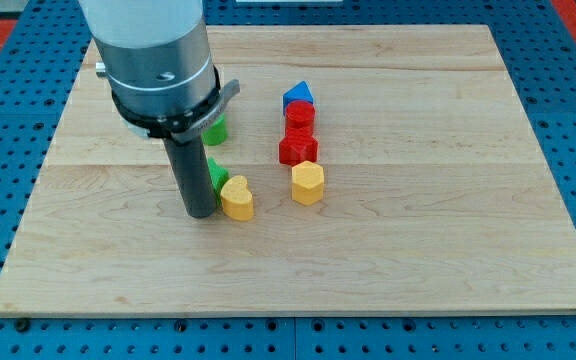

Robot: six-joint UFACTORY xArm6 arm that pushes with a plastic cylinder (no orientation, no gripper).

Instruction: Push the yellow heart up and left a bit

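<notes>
The yellow heart (237, 197) lies on the wooden board (418, 240), left of centre. My tip (200, 213) rests on the board just to the heart's left, touching or nearly touching it. A green block (218, 174) sits right behind the heart, partly hidden by my rod. Another green block (215, 129) lies farther toward the view's top, partly hidden under the arm's body.
A column of blocks stands to the right of the heart: a blue triangular block (297, 96) at the top, a red block (300, 117), a red star-like block (298, 149), and a yellow hexagon (308, 183) at the bottom. A blue pegboard (8, 110) surrounds the board.
</notes>
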